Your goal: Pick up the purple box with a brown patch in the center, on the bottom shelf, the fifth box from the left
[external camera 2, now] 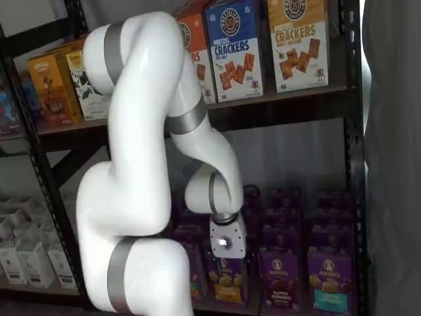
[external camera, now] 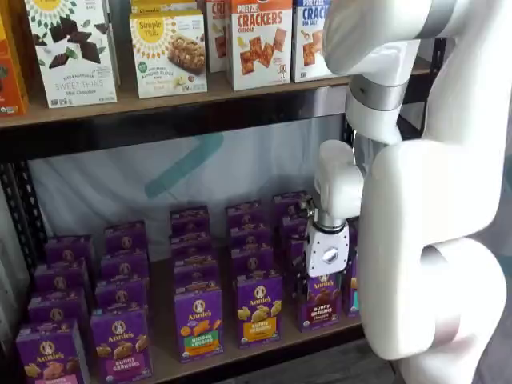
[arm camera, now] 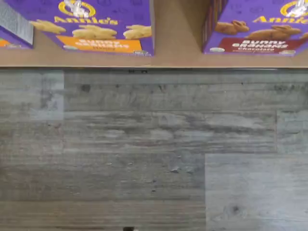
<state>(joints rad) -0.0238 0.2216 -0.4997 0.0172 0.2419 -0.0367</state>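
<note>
Purple box [external camera: 322,302] at front of bottom shelf [external camera: 264,346], w/ brown label band, just below gripper [external camera: 329,276]. Fingers hidden vs box face; can't tell opening or contact. Wrist view: gap between box [arm camera: 257,29] & orange-band carton [arm camera: 98,26], bare shelf edge [arm camera: 144,60], wood floor [arm camera: 154,154] in front.

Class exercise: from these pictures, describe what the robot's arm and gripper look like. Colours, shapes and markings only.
The arm is glossy white, built of thick rounded segments joined by grey metallic bands, as both shelf views show. At its end sits the gripper: a white boxy body with a round silver disc on its face. In a shelf view a small light glows on that body. Its fingers are hard to make out.
</note>
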